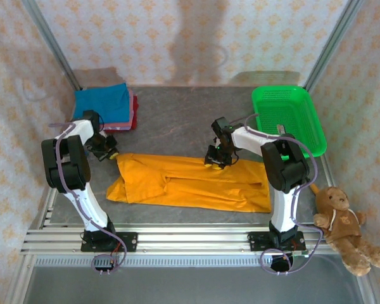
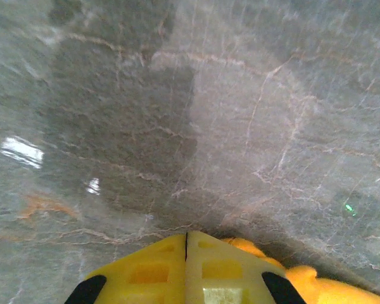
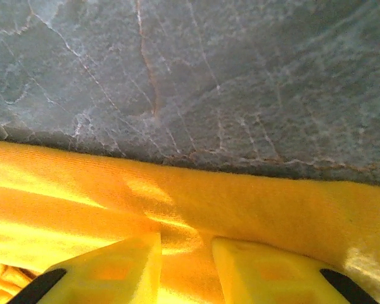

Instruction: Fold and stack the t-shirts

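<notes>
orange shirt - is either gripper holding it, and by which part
The left gripper is shut at the far-left corner of the orange t-shirt; the right gripper is part open just inside its far edge, cloth puckered between. The right one does not grip it; whether the left truly grips cannot be told.

No writing, label, brand or number can be read in any view. The walls (image 1: 177, 38) bear only a repeating floral ornament, no letters

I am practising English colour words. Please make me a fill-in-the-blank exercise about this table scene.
The shirt spread on the table is ____. The top shirt of the folded pile is ____. The plastic basket is ____. The teddy bear is ____.
Missing words: orange, blue, green, brown.
</notes>
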Robot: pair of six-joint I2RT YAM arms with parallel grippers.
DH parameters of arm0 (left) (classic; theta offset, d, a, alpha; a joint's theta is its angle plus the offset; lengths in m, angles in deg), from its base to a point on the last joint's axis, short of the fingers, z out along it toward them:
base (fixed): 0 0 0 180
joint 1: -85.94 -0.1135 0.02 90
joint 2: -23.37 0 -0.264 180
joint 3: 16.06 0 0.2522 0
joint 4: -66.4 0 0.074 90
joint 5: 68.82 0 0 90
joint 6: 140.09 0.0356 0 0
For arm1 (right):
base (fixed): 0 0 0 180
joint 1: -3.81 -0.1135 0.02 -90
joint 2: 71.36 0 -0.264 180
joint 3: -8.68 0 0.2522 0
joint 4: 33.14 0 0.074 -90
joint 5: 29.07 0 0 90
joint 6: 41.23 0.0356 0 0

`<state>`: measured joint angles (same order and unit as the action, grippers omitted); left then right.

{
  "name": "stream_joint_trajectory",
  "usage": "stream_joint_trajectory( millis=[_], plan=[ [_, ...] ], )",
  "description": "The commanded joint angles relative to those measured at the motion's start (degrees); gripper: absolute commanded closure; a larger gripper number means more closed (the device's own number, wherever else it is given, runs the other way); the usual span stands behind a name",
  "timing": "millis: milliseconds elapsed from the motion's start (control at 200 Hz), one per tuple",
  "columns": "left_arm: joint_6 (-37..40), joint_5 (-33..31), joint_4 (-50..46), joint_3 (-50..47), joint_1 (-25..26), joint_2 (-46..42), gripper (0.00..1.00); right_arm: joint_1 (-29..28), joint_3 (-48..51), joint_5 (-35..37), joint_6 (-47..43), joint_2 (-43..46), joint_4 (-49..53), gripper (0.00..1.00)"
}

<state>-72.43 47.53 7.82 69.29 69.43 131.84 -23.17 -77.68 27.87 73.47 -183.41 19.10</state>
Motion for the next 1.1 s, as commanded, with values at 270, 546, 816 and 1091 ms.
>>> stream_joint_trajectory(
  millis=[270, 546, 816, 1091],
  plan=[
    [-1.25, 1.55, -0.57, -0.71, -0.45, -9.95, 0.71, 0.09, 0.75, 6.21, -0.93, -6.34, 6.98, 0.68],
    [0.46, -0.06, -4.31, 0.62, -0.04, -8.85, 0.69, 0.09, 1.14, 6.31, -1.24, -6.54, 7.05, 0.68],
    [-0.42, 2.70, -1.94, -1.14, 2.89, -6.51, 0.69, 0.17, 1.49, 6.36, -1.42, -6.65, 7.04, 0.68],
    [0.29, -0.44, -3.75, 0.00, 3.82, -4.37, 0.95, 0.18, 1.76, 6.57, -1.50, -6.86, 7.01, 0.68]
  ],
)
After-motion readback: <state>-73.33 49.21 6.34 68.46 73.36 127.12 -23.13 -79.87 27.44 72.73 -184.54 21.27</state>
